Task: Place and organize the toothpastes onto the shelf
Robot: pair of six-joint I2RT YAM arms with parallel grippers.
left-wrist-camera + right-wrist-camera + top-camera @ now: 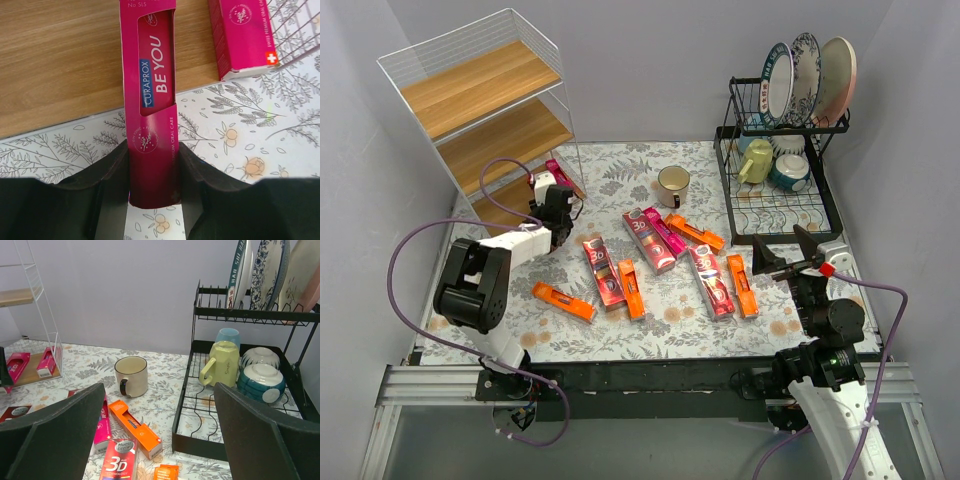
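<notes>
Your left tool (pixel 153 152) is clamped tight on the near end of a magenta-pink carton (pixel 150 75). The carton's far end reaches over the front edge of the bottom board (pixel 60 60) of the shelf (pixel 480 90), which stands at the far left corner of the surface (pixel 620 165). Its near end hangs over the patterned cloth, and you cannot tell whether it touches the wood yet.

Just to its right a second magenta-pink carton (pixel 240 35) lies on the same board, angled slightly away. To place this one well, I would carry it further in until more of its length is over the wood. Square it to that neighbour with a small gap, lower it until it sits flat, and only then let go. If you release it here, it would likely stay on the board.

Further right, the orange and dark red "3D" cartons (pixel 603 270) lie scattered across the middle of the surface. Your right tool (pixel 787 255) hangs near the right near corner, spread wide and holding nothing.
</notes>
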